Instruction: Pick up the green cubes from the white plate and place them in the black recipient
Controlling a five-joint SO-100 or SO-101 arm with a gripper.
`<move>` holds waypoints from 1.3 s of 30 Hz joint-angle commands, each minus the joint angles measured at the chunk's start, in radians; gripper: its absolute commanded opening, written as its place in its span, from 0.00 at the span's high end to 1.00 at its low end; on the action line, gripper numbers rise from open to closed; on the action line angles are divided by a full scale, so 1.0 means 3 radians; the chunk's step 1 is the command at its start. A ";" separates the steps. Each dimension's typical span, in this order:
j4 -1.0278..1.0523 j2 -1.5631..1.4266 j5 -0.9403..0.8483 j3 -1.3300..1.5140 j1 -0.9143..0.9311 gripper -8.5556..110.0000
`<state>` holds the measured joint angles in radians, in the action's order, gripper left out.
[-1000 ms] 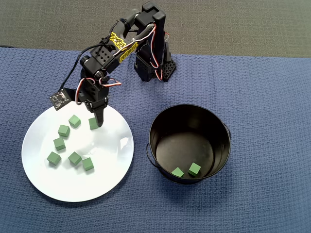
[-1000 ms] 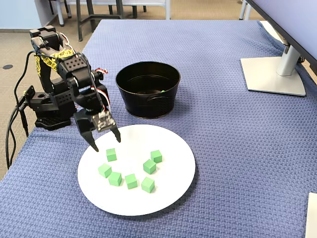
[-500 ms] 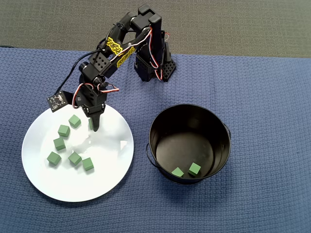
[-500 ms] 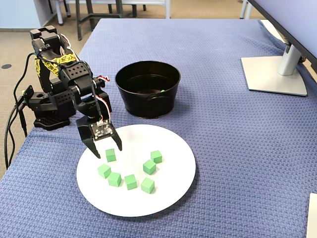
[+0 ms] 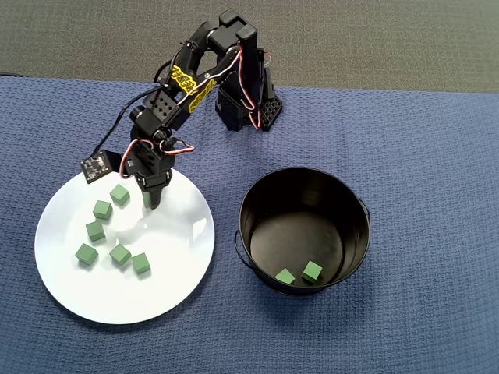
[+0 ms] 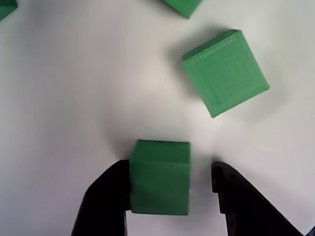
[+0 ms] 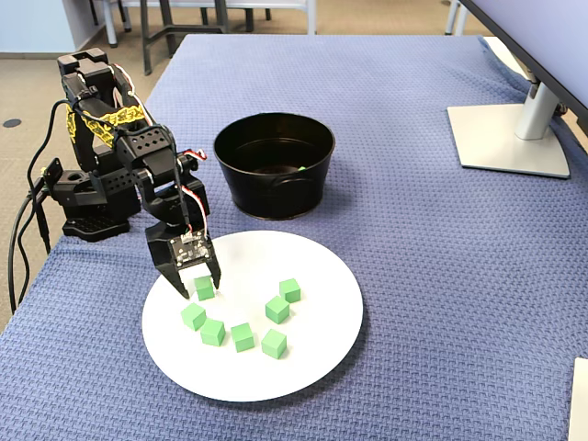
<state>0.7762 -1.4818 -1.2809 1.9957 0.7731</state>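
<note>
Green cube (image 6: 160, 177) is now sitting between my spread gripper (image 6: 170, 184) fingers on the white plate (image 5: 168, 276) near the table's left edge; I'm lowering around it, closing next.

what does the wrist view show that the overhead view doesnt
Only the wrist view shows how the gripper stands around the green cube: one finger touches the cube's left side, the other stands off its right side with a gap, so the jaws are open around it.

Only the overhead view shows the black bucket with two green cubes inside, the whole white plate, the arm's base and the blue cloth.

Both show the gripper low over the plate and other cubes lying nearby.
</note>
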 commanded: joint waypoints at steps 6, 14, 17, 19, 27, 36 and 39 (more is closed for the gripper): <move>0.0118 -0.0240 0.0271 -0.0245 -0.0087 0.93; 0.0793 -0.1442 0.1217 -0.0741 -0.0736 0.93; 0.0905 -0.1810 0.1790 -0.0726 -0.1253 0.93; 0.1043 -0.1825 0.2204 -0.0757 -0.1703 0.93; 0.0885 -0.1396 0.3252 -0.0608 -0.3088 0.93; 0.1217 -0.1432 0.2613 -0.0603 -0.3262 0.49; 0.1181 -0.1575 0.2066 -0.0608 -0.2674 0.48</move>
<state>1.1290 -1.8899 -0.4924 1.8300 -0.1810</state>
